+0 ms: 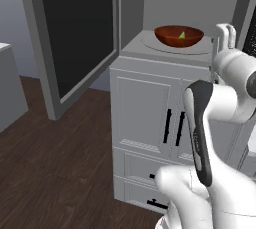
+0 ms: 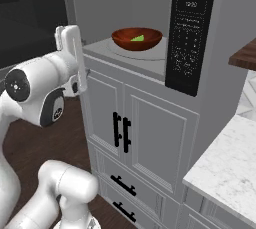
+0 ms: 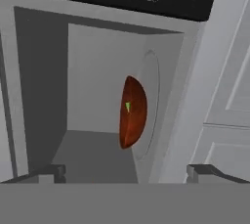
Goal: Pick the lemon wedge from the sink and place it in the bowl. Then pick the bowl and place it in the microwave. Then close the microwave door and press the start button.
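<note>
At the left edge of the built-in cavity the microwave door, a wide grey-framed panel with near-black glass, stands swung wide open. It looks stiff and hinged, probably light to swing, and is best pushed on the frame near its free edge rather than the glass. Right of it, the glossy reddish-brown wooden bowl sits on the round turntable on the floor of the grey boxy microwave, the small lime-green lemon wedge inside it. The gripper holds nothing, its fingers spread wide, outside the cavity. The right base view alone shows the whole dark control strip with its buttons; the left base view alone shows the whole door.
</note>
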